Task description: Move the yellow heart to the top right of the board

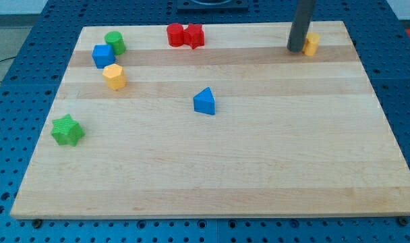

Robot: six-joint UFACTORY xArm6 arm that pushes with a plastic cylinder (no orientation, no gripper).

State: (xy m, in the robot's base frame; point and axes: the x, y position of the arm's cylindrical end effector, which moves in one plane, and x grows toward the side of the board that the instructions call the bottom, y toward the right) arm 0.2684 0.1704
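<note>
Touching the board near its top right corner, my tip [296,49] has no jaws to open or close, so it grasps nothing. It stands directly at the left side of the small yellow heart block [311,44], partly hiding it, on the pale wooden board [259,169]. A blue triangular block [205,101] lies well apart, near the centre.

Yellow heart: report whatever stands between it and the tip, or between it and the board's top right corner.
Nothing visible does. My tip sits right against the yellow heart on the view's left, and the heart already lies near the board's top right corner.
</note>
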